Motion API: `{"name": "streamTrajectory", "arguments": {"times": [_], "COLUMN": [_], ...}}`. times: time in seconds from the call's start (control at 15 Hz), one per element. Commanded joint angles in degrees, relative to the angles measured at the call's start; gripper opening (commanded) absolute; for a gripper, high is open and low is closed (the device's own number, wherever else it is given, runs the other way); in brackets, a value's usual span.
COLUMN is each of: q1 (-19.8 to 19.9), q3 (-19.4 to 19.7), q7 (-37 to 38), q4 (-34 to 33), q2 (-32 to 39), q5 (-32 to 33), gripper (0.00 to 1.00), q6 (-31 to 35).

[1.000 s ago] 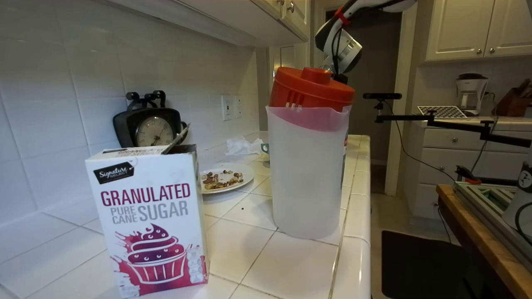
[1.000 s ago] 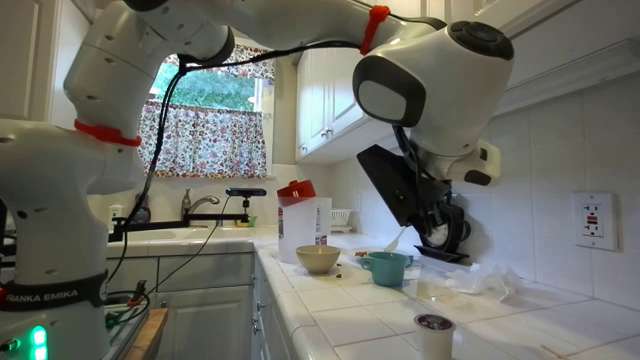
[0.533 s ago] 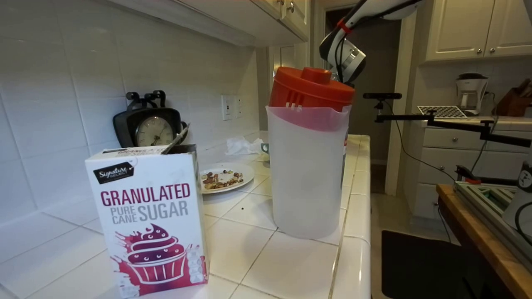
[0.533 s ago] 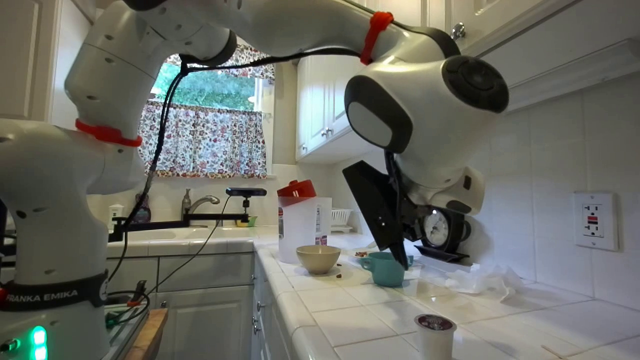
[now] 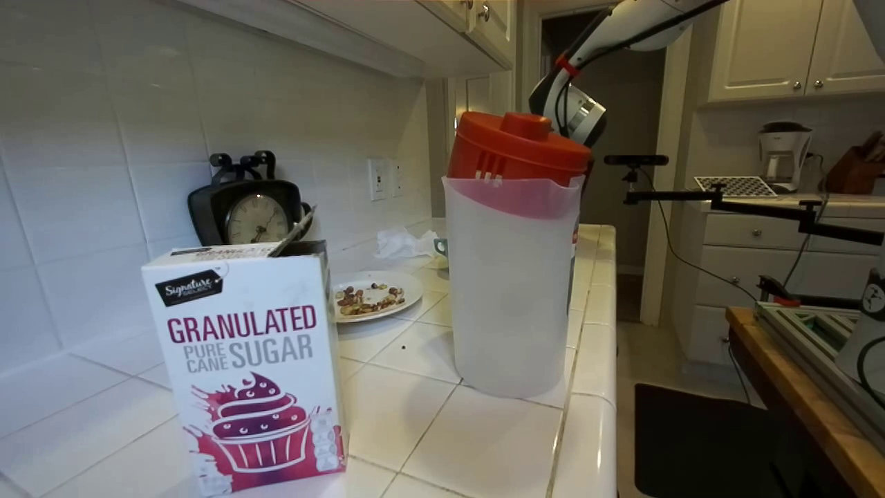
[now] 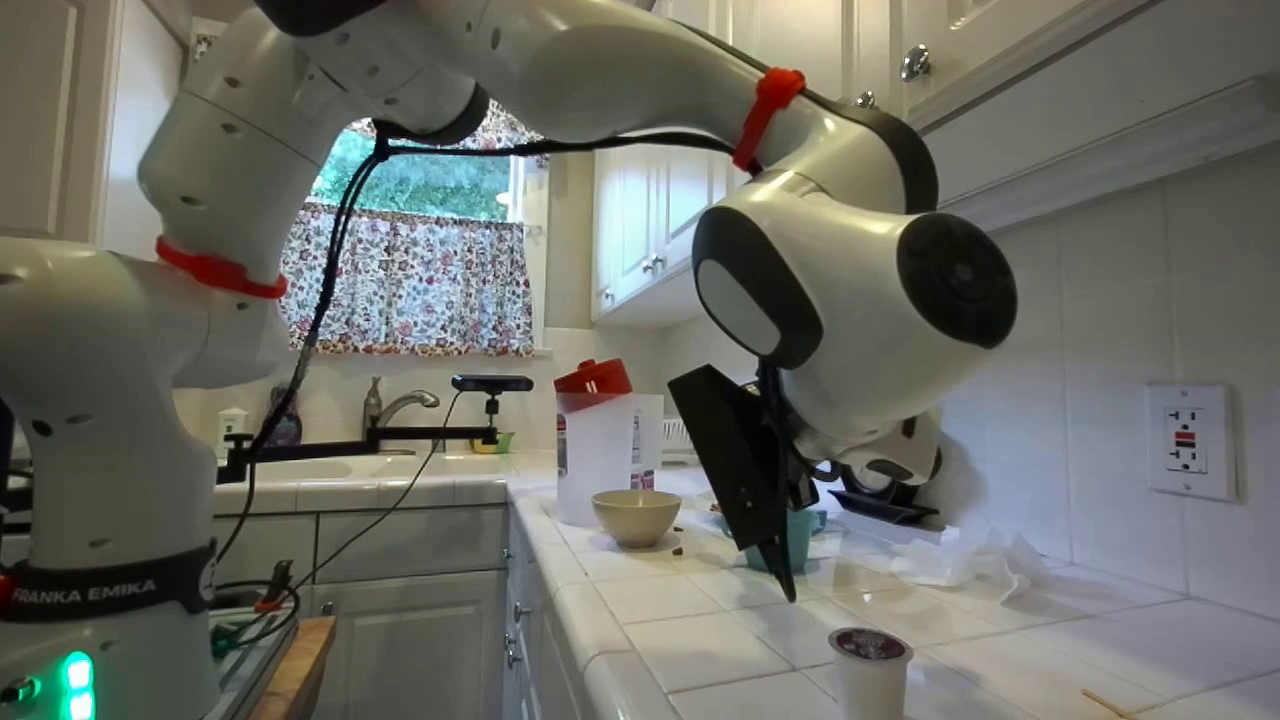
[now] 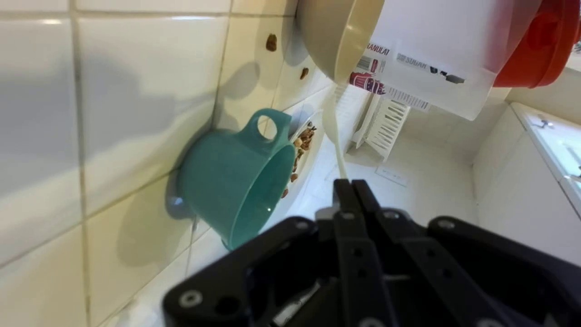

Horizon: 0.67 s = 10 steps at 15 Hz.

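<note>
My gripper has its fingertips together on the thin handle of a white spoon. The spoon points away from the fingers toward the cream bowl. A teal cup with a loop handle stands left of the fingertips in the wrist view, apart from them. In an exterior view the cup is partly covered by the black gripper and camera housing, and the spoon is hidden. The bowl also shows in an exterior view, beside the cup. In an exterior view the pitcher hides the gripper.
The pitcher has a tilted red lid. A plate of nuts, a sugar box and a black clock stand near the tiled wall. Crumpled paper, a coffee pod and a thin stick lie on the counter.
My hand has moved down and left in an exterior view, from above and behind the cup to in front of it. The spoon moved with it and is now hidden there.
</note>
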<state>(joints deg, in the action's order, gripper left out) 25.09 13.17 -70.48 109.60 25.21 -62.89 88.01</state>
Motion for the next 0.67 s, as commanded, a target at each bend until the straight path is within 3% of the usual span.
{"name": "streamTrajectory", "arguments": {"times": [0.0, 0.6], "q1": [0.6, -3.6], "q3": [0.2, -0.2], "q7": [-3.8, -3.5], "q4": [-1.3, -1.1], "q2": [1.4, 0.4], "q5": [-0.6, 2.3], "gripper": [0.01, 0.01], "q6": [-4.4, -3.5]}}
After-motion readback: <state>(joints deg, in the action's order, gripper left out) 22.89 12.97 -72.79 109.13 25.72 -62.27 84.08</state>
